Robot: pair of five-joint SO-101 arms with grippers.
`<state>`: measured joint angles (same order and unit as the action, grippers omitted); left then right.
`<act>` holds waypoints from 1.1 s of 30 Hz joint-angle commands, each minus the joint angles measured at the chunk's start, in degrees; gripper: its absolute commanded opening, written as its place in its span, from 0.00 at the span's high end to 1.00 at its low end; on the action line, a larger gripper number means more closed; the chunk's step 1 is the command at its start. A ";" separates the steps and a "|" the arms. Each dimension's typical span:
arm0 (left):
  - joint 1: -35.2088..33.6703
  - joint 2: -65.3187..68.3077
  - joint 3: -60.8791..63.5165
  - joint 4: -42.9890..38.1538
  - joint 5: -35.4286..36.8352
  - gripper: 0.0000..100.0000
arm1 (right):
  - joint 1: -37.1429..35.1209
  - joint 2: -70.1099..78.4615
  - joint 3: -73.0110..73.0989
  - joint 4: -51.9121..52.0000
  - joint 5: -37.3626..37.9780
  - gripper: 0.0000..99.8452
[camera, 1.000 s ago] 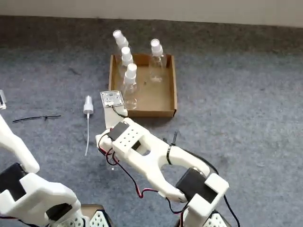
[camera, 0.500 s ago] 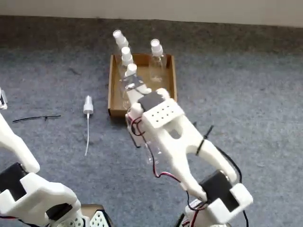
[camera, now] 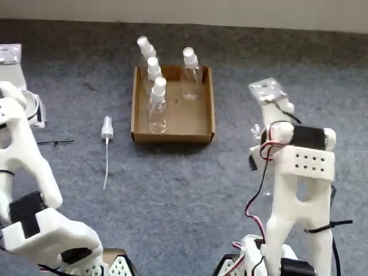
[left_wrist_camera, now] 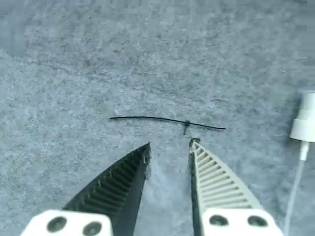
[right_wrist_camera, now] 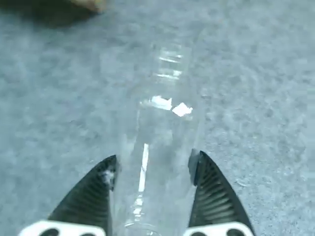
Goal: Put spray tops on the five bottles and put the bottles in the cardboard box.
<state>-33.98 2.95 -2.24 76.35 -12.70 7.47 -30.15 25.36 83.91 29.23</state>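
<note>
Four bottles (camera: 156, 106) with white spray heads on stand upright at the cardboard box (camera: 202, 123), necks pointing up. Three are in a row along its left wall and one is near the far right corner. I cannot tell whether the farthest of the row has its base inside the box.

One more clear bottle (right_wrist_camera: 165, 113) is clamped in my right end effector (right_wrist_camera: 153, 162), a black finger pressed to each side of its body. Its long axis runs in line with my fingers, and its bare, uncapped neck points away from my wrist. I hold it over the grey surface (camera: 322, 80), to the right of the box and apart from it.

One loose spray top (camera: 107, 129) lies flat on the surface just left of the box. Its white head is toward the far side and its thin dip tube stretches back toward my bases, roughly parallel to the box's left wall.

My left end effector (left_wrist_camera: 170, 150) is spread apart with nothing between its fingers. It hangs over a black zip tie (left_wrist_camera: 167, 120) that lies crosswise just beyond its fingertips, with the spray top off to one side.
</note>
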 commanded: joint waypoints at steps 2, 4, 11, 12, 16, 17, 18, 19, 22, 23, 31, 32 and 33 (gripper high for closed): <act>11.65 0.13 0.04 0.44 0.09 0.87 | 6.90 1.19 7.60 -21.93 0.97 0.99; 14.64 0.22 0.66 -1.49 0.26 0.87 | 6.64 4.88 10.86 -26.86 0.97 0.99; 22.02 0.31 8.22 -11.34 4.13 0.87 | 6.99 24.75 2.42 -29.41 -2.46 0.99; 22.90 0.31 8.92 -11.87 4.13 0.87 | 6.99 26.77 0.48 -29.41 -3.08 0.99; 24.31 1.10 11.12 -13.89 4.22 0.86 | 6.99 32.04 -4.88 -29.41 -4.13 0.99; 24.31 2.24 11.12 -14.33 4.22 0.86 | 6.99 32.84 -5.32 -29.41 -4.22 0.99; 24.31 3.82 10.77 -14.42 4.22 0.84 | 6.99 33.54 -5.49 -29.49 -4.22 0.99; 24.22 5.58 10.07 -14.59 4.22 0.82 | 6.99 34.15 -5.58 -29.49 -4.22 0.99; 24.22 12.35 6.73 -14.51 4.75 0.81 | 6.99 35.38 -5.58 -29.49 -3.87 0.99; 24.22 14.55 5.32 -14.33 6.07 0.82 | 6.99 35.65 -5.49 -29.49 -3.87 0.99; 22.11 24.31 -3.38 -14.33 7.82 0.82 | 7.08 36.00 -5.23 -31.43 -3.96 0.89; 22.02 24.75 -3.82 -14.33 7.82 0.82 | 7.08 36.00 -5.14 -31.43 -3.87 0.88; 22.02 25.01 -4.09 -14.33 7.82 0.82 | 7.08 36.00 -5.14 -31.34 -3.87 0.88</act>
<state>-10.77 27.47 -2.24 62.64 -5.32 13.71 6.15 22.73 53.41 25.63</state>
